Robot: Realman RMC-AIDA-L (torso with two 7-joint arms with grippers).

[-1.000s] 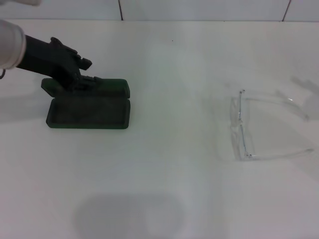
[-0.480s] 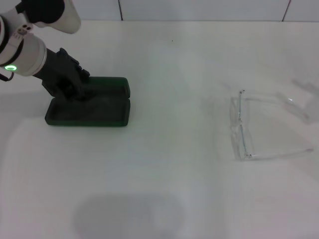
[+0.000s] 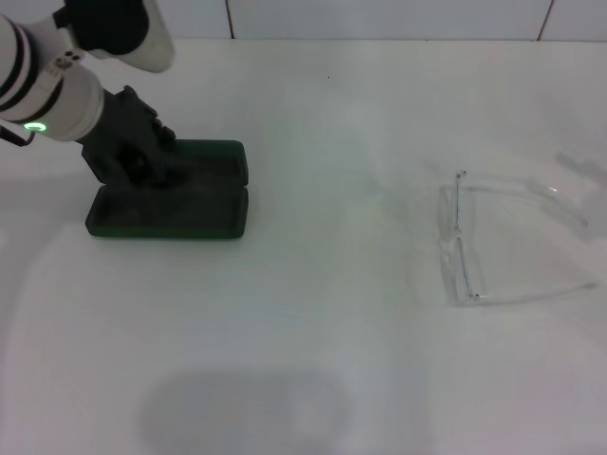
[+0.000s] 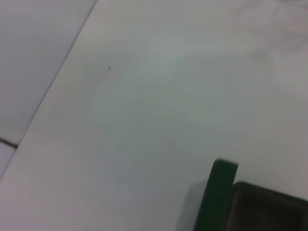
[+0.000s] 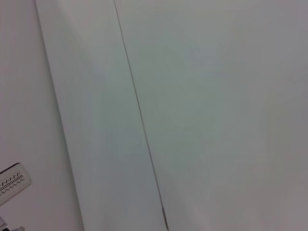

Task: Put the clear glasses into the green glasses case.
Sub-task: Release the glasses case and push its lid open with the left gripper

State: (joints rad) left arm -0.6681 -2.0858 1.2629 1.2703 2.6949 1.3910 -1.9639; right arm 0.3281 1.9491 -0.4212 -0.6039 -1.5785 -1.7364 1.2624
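The green glasses case (image 3: 180,210) lies open on the white table at the left, its lid (image 3: 213,161) folded back on the far side. My left gripper (image 3: 142,159), black below a white wrist, rests against the left part of that lid. A corner of the case (image 4: 219,195) shows in the left wrist view. The clear glasses (image 3: 457,248) lie on the table at the right, their arms unfolded and pointing right, far from the case. My right gripper is out of view.
The white table (image 3: 322,313) stretches bare between the case and the glasses. A tiled wall edge (image 3: 379,19) runs along the back. The right wrist view holds a white surface with a thin seam (image 5: 139,120) and, at the lower left, a small white piece with a black zigzag pattern.
My left arm has swung in over the case, its white wrist coming into view. The lid now lies a little further back. The glasses have not moved.
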